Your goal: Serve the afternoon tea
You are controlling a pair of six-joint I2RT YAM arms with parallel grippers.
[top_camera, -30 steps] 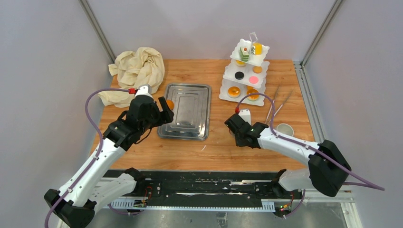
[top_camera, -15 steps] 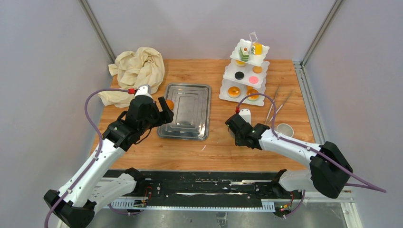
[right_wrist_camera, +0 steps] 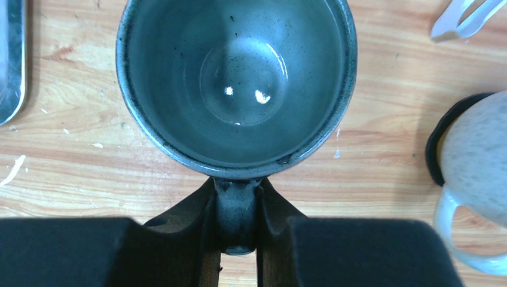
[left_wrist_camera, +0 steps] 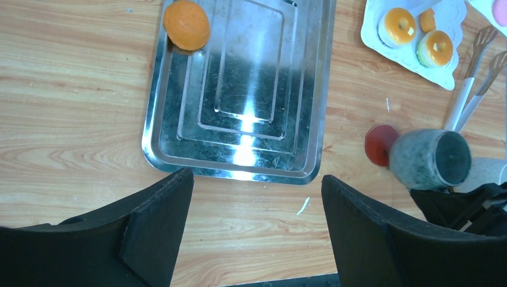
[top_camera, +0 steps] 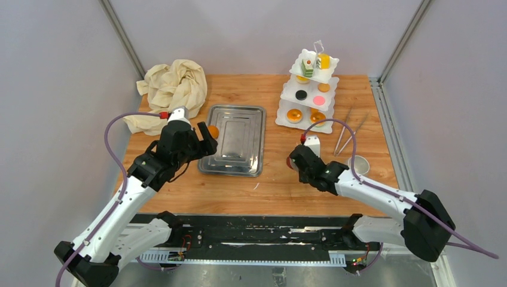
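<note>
- The afternoon tea is mostly gathered on the white three-tier stand (top_camera: 291, 89), which is set at 1 o'clock on the wooden table (top_camera: 269, 179).
- A green-layered cake (top_camera: 307, 64) and an orange cake (top_camera: 323, 61) are seen on the top tier. A black tart (top_camera: 301, 94) and a pink tart (top_camera: 318, 100) are seen on the middle tier.
- Two orange-topped tarts (top_camera: 293, 115) are placed on the bottom tier.
- One orange cake (left_wrist_camera: 186, 24) is left by the 10 o'clock edge of the steel tray (left_wrist_camera: 245, 89), at the table's centre.
- The grey mug (right_wrist_camera: 236, 78) is held by its handle, which is pinched between the narrowed fingers of the right gripper (right_wrist_camera: 238, 203).
- In the left wrist view the mug is seen tipped, with a red coaster (left_wrist_camera: 380, 145) just beside it at 9 o'clock. The mug is lifted clear of the table.
- The off-white mug (top_camera: 359, 163) is stood at 3 o'clock of the grey one, apart from it, on a black coaster (right_wrist_camera: 433, 149).
- The left gripper (left_wrist_camera: 256, 176) is spread wide and holds nothing. It is poised over the tray's 9 o'clock edge.
- Tongs (top_camera: 344, 134) are laid between the stand and the off-white mug.
- A crumpled cream cloth (top_camera: 173, 86) is heaped at 11 o'clock.
</note>
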